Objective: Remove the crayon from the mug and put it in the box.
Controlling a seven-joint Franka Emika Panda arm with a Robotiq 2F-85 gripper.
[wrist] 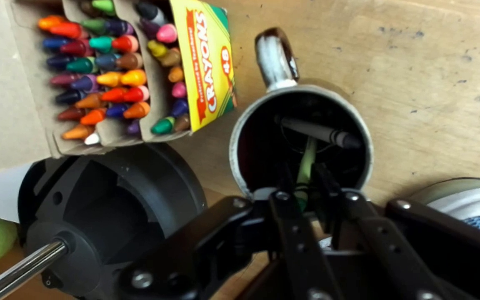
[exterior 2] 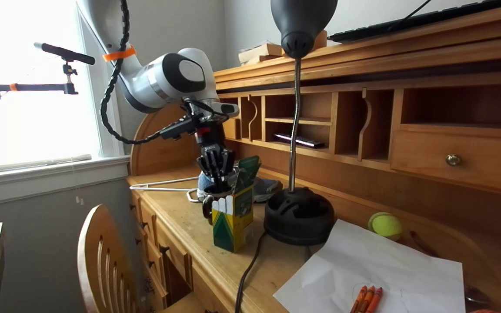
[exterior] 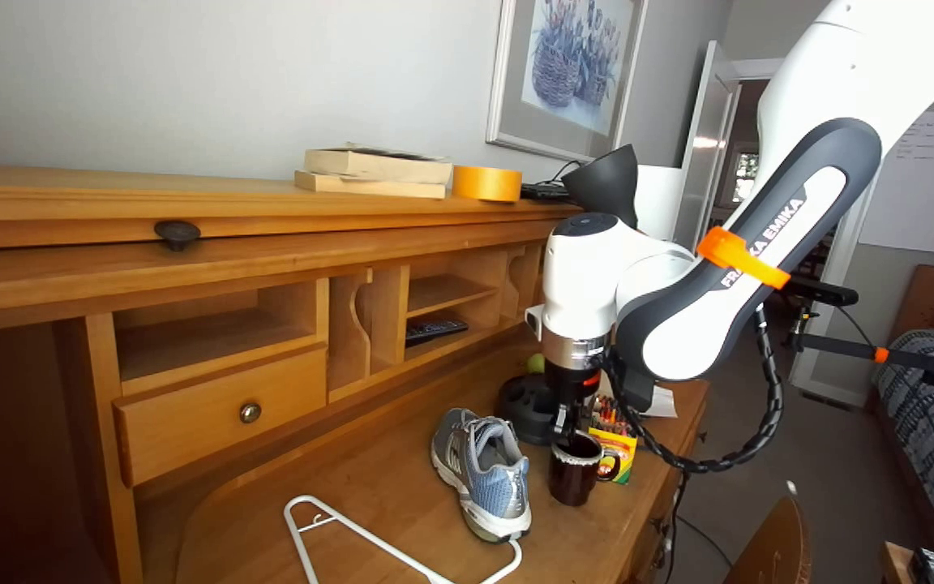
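Observation:
The dark brown mug (exterior: 572, 480) stands upright on the desk. In the wrist view its pale rim (wrist: 234, 152) rings a green crayon (wrist: 308, 156) leaning toward the near wall and a grey-wrapped dark crayon (wrist: 315, 130) lying across it. In an exterior view the crayon box hides most of the mug (exterior 2: 207, 208). My gripper (wrist: 301, 171) points down into the mug mouth, its fingers on either side of the green crayon with a narrow gap around it. It also shows in both exterior views (exterior: 566, 438) (exterior 2: 221, 183). The yellow-green crayon box (wrist: 208, 62) stands open beside the mug, full of crayons.
A grey-and-blue sneaker (exterior: 490, 480) stands close beside the mug. The black lamp base (exterior 2: 298, 224) with its tall metal stem (exterior 2: 295, 130) stands behind the box. White paper (exterior 2: 376, 269) bears orange crayons (exterior 2: 367, 299). A tennis ball (exterior 2: 384, 225) and white hanger (exterior: 370, 531) lie farther off.

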